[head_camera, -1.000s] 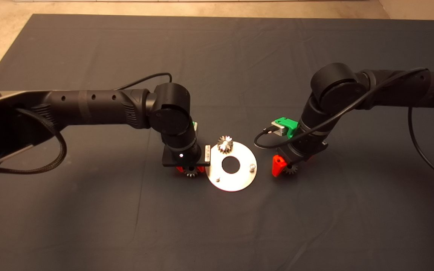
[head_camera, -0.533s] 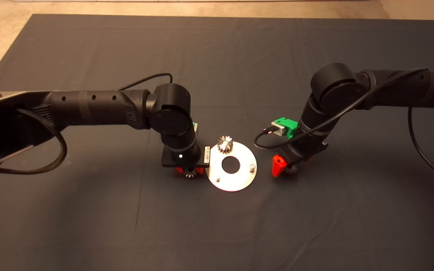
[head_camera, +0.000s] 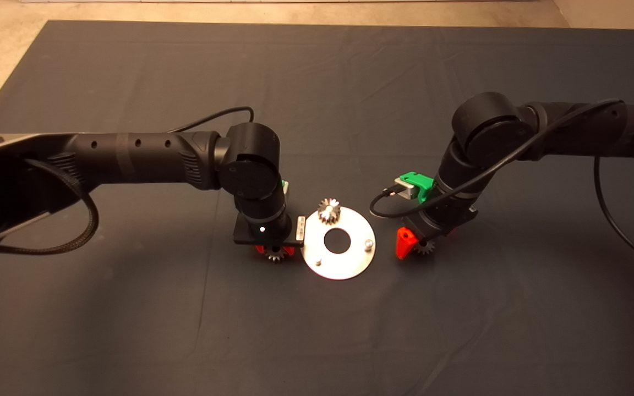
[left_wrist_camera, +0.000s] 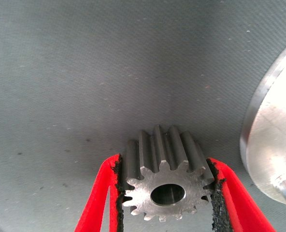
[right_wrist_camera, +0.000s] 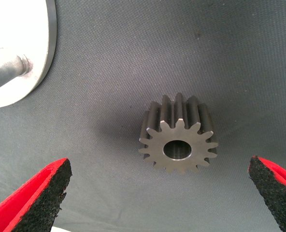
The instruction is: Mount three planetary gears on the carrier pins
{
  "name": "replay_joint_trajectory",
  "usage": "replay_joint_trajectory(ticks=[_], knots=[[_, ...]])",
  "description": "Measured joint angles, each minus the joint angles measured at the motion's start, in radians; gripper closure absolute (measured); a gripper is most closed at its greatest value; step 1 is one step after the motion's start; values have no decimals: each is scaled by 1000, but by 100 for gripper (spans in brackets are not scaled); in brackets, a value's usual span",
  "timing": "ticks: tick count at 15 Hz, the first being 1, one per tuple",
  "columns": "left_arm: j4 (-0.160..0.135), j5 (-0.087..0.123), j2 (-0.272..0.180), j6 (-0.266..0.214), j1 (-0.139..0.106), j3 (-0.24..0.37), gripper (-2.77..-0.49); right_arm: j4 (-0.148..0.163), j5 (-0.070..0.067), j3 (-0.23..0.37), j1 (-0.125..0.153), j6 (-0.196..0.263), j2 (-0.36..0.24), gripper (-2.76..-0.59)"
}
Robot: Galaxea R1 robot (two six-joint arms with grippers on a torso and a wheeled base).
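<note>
We are logging the scene from left to right across the dark mat (head_camera: 130, 308). The left arm (head_camera: 130, 157) is reaching in from the left edge, and its left gripper (head_camera: 275, 252) is sitting low over the mat just beside the left rim of the silver disc (head_camera: 344, 264). In the left wrist view we are seeing that gripper's fingers (left_wrist_camera: 100, 193) pinching a first gear (left_wrist_camera: 165, 181) across its toothed flanks, black pads touching the teeth on both sides, centre hole facing the camera; whether this gear is touching the mat we cannot tell. The disc is lying flat in the middle of the mat. A second gear (head_camera: 328, 210) is sitting on the far carrier pin, at the far edge of the disc. The other two carrier pins are standing bare: a near-left pin (head_camera: 319, 262) and a right pin (head_camera: 369, 242). Right of the disc, the right gripper (head_camera: 413, 246) is hanging over a third gear (right_wrist_camera: 178, 140), which is lying flat on the mat near the disc's right rim. In the right wrist view its fingers (right_wrist_camera: 34, 195) are standing spread wide, well apart from the gear on either side, touching nothing. The right arm (head_camera: 570, 129) is coming in from the right edge.
</note>
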Motion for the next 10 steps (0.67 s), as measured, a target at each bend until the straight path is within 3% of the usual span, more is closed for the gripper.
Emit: replay_joint_trajectory(ticks=[2,3,6,7,10], knots=[[-14,8,3,0,-19,6,-83,0,0,0,0,0,0,-273],[-34,10,5,0,-43,17,-83,0,0,0,0,0,0,-273],[-102,12,31,0,-151,64,-83,0,0,0,0,0,0,-273],[-110,11,39,0,-171,76,-83,0,0,0,0,0,0,-273],[-134,11,56,0,-163,123,-83,0,0,0,0,0,0,-273]])
